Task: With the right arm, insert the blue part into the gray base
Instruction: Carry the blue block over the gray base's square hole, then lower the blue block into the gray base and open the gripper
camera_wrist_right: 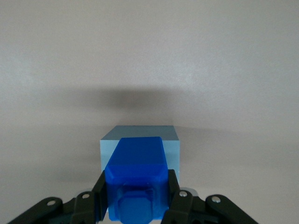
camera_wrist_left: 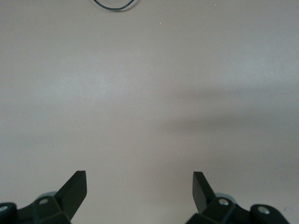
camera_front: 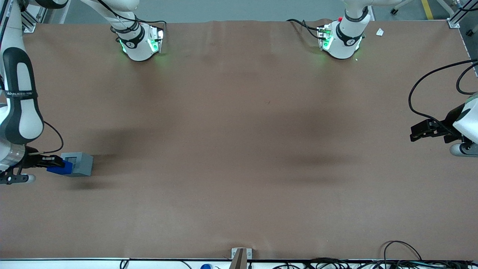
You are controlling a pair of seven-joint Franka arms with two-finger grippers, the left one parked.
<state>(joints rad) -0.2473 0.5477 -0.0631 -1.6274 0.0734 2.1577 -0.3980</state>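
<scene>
The black two-finger gripper (camera_wrist_right: 135,205) squeezes the small bright blue plastic block (camera_wrist_right: 136,179), pressing it against the light gray plastic cube (camera_front: 79,163) to fit in.

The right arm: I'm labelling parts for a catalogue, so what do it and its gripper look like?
The right arm is a white jointed shell with black joint bands, small dark lettering and a thin black cable. Its gripper is black, with two fingers on bolted mounts.
</scene>
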